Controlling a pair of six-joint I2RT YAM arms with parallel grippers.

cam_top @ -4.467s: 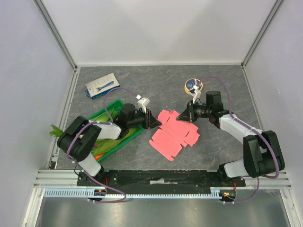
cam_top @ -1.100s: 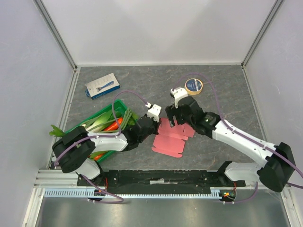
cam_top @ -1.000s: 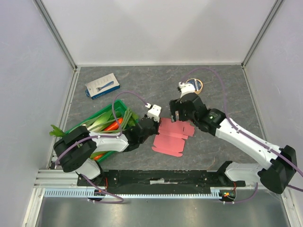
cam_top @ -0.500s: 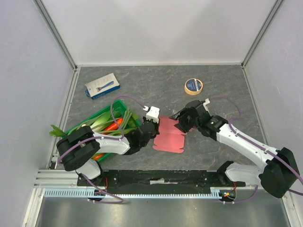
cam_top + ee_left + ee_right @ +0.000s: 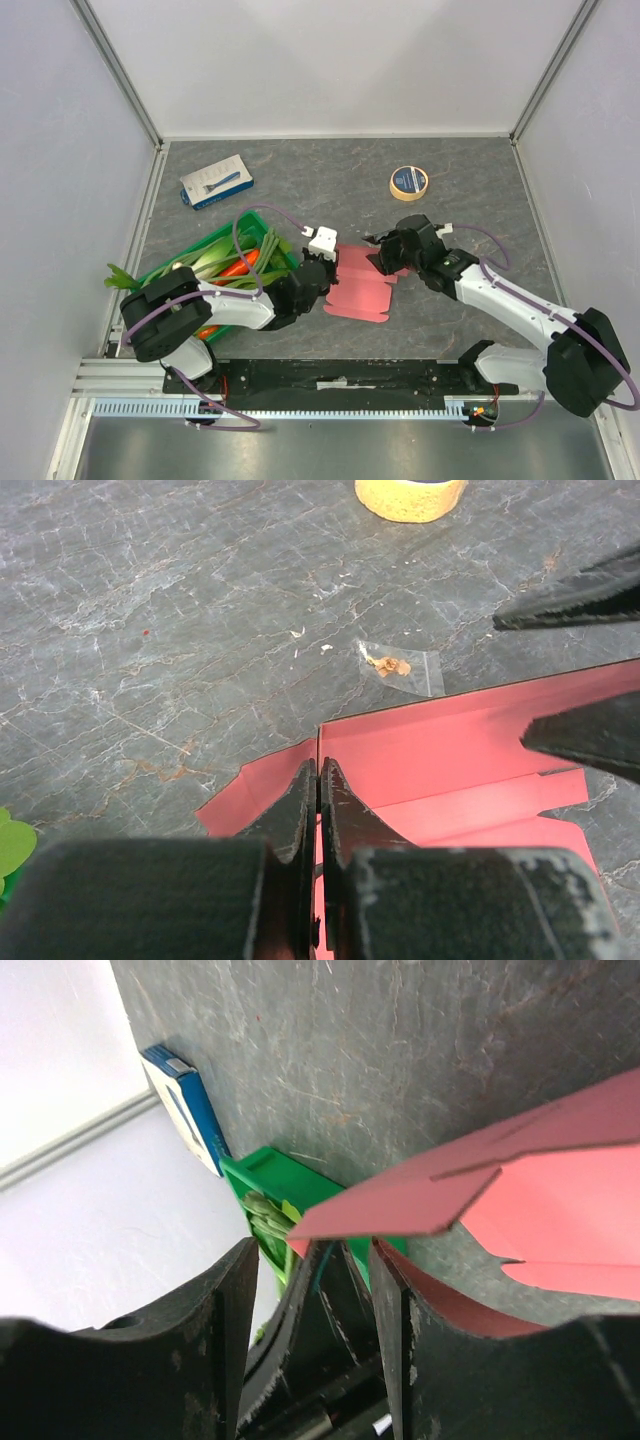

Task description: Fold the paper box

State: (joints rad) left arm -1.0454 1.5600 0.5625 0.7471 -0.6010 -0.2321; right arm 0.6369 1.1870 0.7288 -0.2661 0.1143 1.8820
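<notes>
one grey table (image 5: 330,180) carries everything: the green crate (image 5: 243,216) of vegetables at left and, just beside it at mid table, the pink paper box (image 5: 360,292), lying partly folded with one panel raised. left gripper (image 5: 318,780) is pinched tight on its left edge; right gripper (image 5: 312,1260) stands half-wide astride a lifted flap, fingers apart

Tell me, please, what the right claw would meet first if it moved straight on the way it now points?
The paper box: its raised pink flap stands between the open fingers of the right claw. Behind it, in the same line, the left claw seems to come next, but depth is unclear.
</notes>
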